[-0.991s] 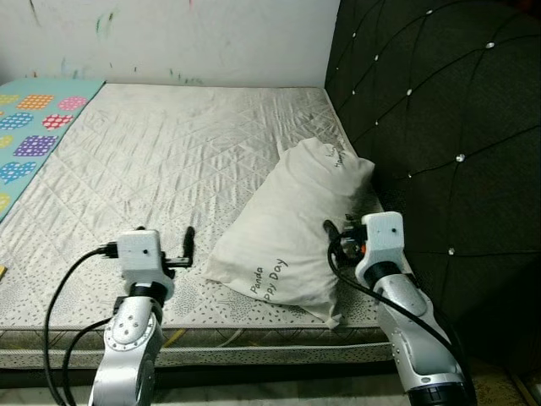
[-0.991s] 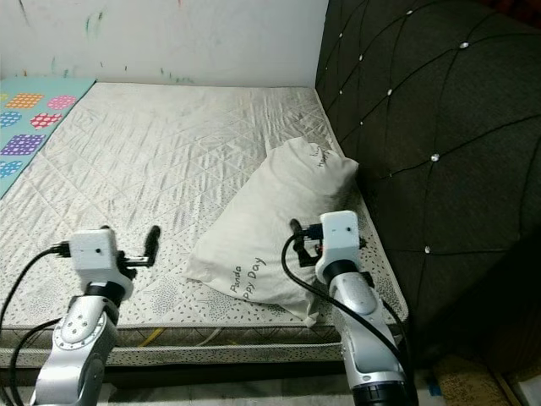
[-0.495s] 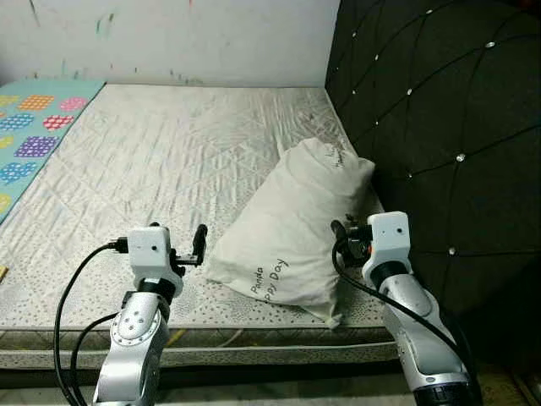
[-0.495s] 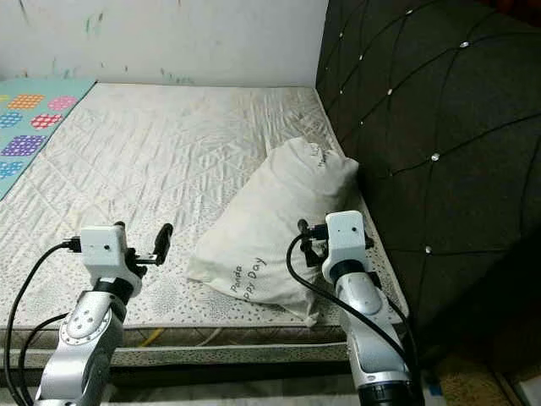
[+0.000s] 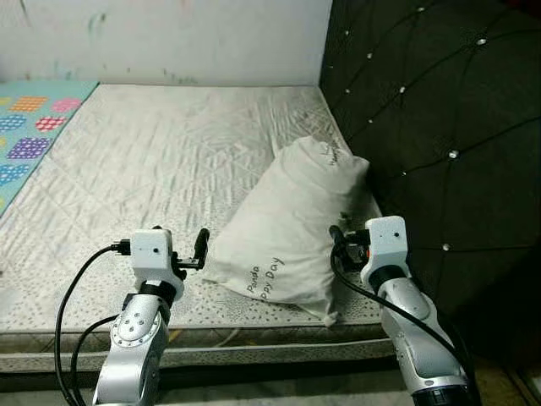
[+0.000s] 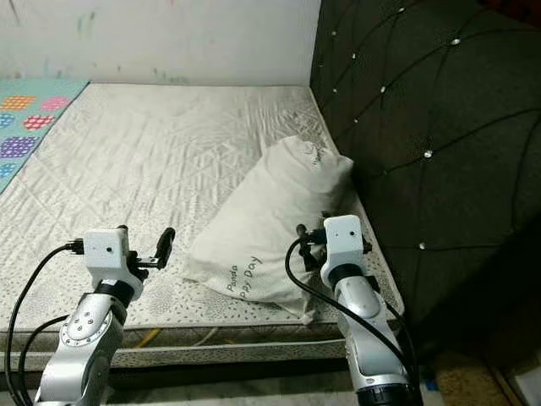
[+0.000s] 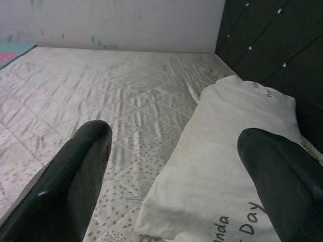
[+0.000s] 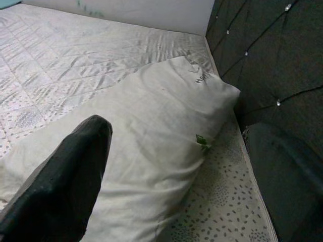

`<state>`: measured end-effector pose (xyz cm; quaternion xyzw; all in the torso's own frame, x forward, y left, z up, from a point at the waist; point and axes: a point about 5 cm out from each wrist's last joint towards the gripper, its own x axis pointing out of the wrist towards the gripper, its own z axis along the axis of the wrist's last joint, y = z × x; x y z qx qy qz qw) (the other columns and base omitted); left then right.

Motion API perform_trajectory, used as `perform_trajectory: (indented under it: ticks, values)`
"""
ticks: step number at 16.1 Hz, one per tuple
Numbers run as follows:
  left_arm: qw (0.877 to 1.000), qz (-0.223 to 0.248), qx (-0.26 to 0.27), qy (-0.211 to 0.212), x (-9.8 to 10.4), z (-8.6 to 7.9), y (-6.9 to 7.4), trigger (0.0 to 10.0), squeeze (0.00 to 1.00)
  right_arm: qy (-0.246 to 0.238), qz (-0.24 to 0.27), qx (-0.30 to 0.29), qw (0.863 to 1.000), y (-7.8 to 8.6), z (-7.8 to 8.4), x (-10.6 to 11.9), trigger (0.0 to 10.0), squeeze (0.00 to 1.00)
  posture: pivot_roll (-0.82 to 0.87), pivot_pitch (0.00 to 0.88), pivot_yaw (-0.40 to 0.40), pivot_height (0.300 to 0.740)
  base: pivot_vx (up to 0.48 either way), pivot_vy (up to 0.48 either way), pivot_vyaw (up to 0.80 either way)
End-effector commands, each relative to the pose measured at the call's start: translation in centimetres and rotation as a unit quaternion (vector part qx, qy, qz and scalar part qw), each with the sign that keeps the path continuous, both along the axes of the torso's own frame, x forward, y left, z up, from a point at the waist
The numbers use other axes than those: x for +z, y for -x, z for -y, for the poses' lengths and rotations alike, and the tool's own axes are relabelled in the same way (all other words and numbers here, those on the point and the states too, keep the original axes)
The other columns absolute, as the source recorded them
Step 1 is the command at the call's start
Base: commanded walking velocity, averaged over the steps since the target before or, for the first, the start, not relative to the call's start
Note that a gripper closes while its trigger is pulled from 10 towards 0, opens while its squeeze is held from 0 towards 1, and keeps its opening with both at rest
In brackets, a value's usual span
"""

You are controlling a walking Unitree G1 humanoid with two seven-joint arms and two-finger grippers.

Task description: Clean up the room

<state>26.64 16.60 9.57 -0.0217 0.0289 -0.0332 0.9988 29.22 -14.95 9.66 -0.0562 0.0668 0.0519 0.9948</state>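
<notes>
A white pillow (image 5: 292, 224) printed "Panda Happy Day" lies slanted on the bare quilted mattress (image 5: 169, 161), its far end against the headboard. My left gripper (image 5: 194, 249) hovers low over the mattress just left of the pillow's near corner, open and holding nothing. In the left wrist view the pillow (image 7: 227, 146) lies ahead between the two spread fingers (image 7: 75, 176). My right gripper (image 5: 342, 241) is at the pillow's near right edge, open and holding nothing. In the right wrist view the pillow (image 8: 156, 116) lies ahead between the fingertips (image 8: 75, 166).
A dark tufted headboard (image 5: 423, 127) stands along the right side. A white wall (image 5: 169, 38) closes the back. A colourful patterned mat (image 5: 30, 135) lies at the far left. The mattress front edge (image 5: 254, 351) runs just before my arms.
My left gripper has moved right, closer to the pillow's near corner. The right gripper has barely moved. The view has shifted slightly.
</notes>
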Motion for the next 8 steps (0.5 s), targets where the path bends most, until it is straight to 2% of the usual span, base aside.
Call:
perform_trajectory:
  ticks: [1, 3, 8]
  values:
    - [1.000, -0.001, -0.001, -0.002, 0.18, -0.07, 0.06, 10.0, 0.00, 0.000, 0.004, -0.008, 1.000, -0.09, 0.22, 0.12, 10.0, 0.00, -0.16, 0.000, -0.015, 0.740, 0.000, 0.000, 0.00]
    - [1.000, 0.005, -0.006, 0.006, 0.31, -0.01, 0.11, 10.0, 0.00, -0.001, 0.004, -0.008, 1.000, -0.03, 0.24, 0.16, 10.0, 0.00, -0.16, 0.000, -0.015, 0.740, 0.000, 0.000, 0.00]
    - [1.000, 0.004, -0.013, 0.009, 0.30, 0.05, 0.20, 10.0, 0.00, 0.002, 0.003, -0.009, 1.000, 0.02, 0.21, 0.12, 10.0, 0.00, -0.16, 0.000, -0.012, 0.740, 0.280, 0.000, 0.00]
